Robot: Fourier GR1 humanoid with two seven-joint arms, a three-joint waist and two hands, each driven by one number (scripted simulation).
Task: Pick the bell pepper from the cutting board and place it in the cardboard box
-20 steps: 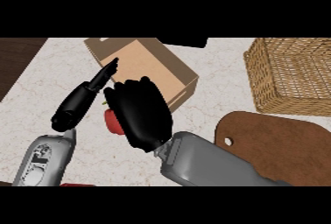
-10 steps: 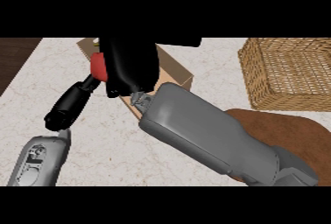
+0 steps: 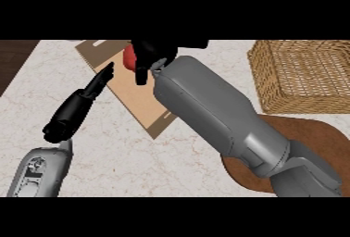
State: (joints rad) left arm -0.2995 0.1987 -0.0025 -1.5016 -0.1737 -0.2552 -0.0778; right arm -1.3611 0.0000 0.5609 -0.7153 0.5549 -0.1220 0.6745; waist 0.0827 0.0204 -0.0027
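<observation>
No text, label, brand, number or sign can be read on anything in the head view. The flat brown cardboard box (image 3: 130,95) carries no printing on its visible face, the woven tan wicker basket (image 3: 304,74) and the rounded brown wooden cutting board (image 3: 311,134) are unmarked, and the pale marbled stone counter (image 3: 171,162) shows only veining. The grey metal casing of the left forearm (image 3: 37,171) has dark cut-out shapes, but these are not letters or figures.
</observation>
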